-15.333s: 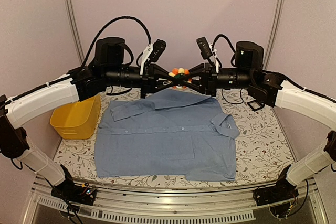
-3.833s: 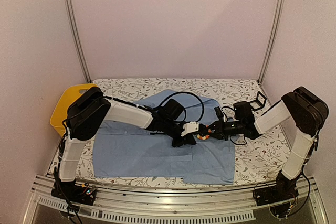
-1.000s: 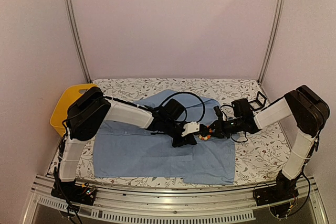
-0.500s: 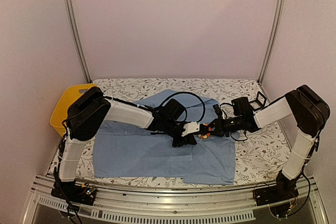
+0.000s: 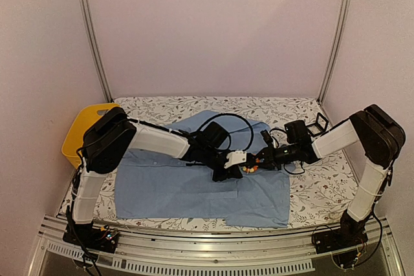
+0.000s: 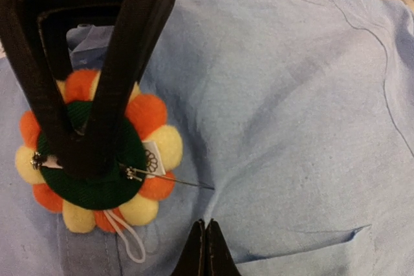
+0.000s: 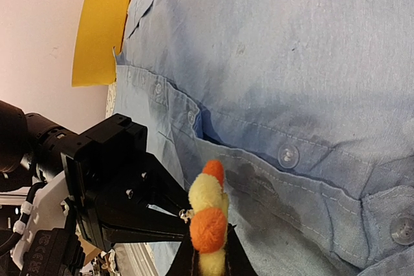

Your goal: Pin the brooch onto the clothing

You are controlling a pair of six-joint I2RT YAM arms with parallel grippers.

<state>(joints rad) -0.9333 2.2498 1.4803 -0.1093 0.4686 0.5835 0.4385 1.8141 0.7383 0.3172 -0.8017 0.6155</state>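
Clamping across the dark green back of the one brooch (image 6: 97, 192), the right gripper (image 5: 257, 162) holds it against the front of the single light blue shirt (image 5: 168, 182), which lies spread mid-table toward the near edge. Plump orange and yellow petals ring the back, and its bare needle juts sideways along the cloth. Just beside it, the left gripper (image 6: 205, 250) has its fingers pressed together at the fabric.
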